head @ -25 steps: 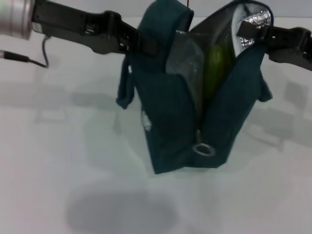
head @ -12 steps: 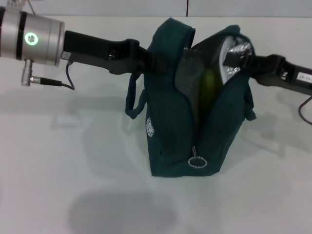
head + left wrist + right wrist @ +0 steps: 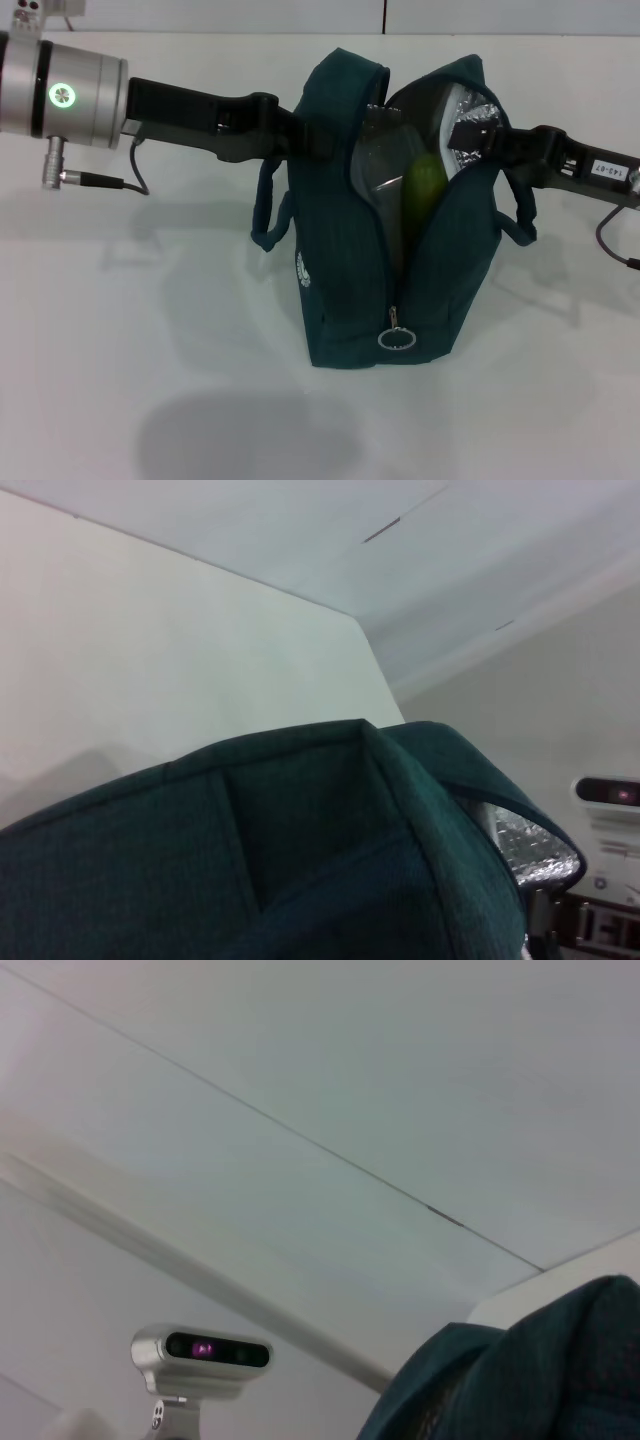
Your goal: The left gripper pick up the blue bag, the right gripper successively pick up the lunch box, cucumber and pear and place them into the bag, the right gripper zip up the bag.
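While pinching the dark teal fabric bag [image 3: 345,250] upright mid-table, left gripper [image 3: 315,140] at left wall, right gripper [image 3: 480,140] at right rim, jaws hidden; could tip, spilling the green cucumber [image 3: 424,185].

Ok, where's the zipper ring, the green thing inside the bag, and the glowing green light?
zipper ring [image 3: 397,340], head view, on the metal loop.
cucumber [image 3: 424,186], head view, on its green skin inside the blue bag [image 3: 340,300].
green light [image 3: 62,95], head view, on the left wrist's lit dot.

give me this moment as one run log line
bag: upright on table, unzipped | left gripper: at bag's left rim | right gripper: at bag's right rim | inside: something green
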Action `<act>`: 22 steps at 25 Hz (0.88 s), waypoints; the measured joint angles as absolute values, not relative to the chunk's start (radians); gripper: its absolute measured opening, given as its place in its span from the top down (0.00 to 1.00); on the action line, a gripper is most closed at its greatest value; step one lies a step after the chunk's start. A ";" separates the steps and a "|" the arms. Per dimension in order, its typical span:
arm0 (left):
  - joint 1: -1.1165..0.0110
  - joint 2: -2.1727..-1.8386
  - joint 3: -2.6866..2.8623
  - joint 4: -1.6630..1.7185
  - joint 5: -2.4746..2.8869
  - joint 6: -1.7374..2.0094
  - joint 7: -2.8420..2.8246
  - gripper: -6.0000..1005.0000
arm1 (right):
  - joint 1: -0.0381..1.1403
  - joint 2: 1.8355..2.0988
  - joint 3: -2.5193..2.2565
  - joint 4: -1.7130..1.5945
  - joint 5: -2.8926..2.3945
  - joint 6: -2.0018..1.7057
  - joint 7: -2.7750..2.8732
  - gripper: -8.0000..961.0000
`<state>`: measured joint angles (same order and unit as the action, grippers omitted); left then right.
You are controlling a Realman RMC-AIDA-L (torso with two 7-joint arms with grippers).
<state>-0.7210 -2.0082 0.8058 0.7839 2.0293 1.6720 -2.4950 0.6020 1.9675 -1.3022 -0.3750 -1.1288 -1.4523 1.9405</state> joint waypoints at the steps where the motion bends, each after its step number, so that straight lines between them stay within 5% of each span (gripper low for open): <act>1: -0.721 -2.008 0.807 0.784 2.029 1.672 -2.495 0.95 | 0.601 1.967 -1.302 -0.376 -1.127 -1.457 1.942 0.97; 6: -0.724 -2.007 0.811 0.784 2.030 1.672 -2.495 0.95 | 0.585 1.969 -1.262 -0.385 -1.124 -1.531 1.927 0.97; 17: -0.722 -2.008 0.810 0.784 2.031 1.668 -2.494 0.95 | 0.511 1.961 -1.180 -0.404 -1.125 -1.687 1.878 0.60; 22: -0.722 -2.008 0.806 0.784 2.030 1.663 -2.494 0.95 | 0.445 1.948 -1.177 -0.405 -1.144 -1.759 1.770 0.33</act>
<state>-0.7218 -2.0080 0.8060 0.7838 2.0303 1.6628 -2.4942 0.4447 1.9484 -1.1771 -0.4052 -1.1438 -1.7587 1.7701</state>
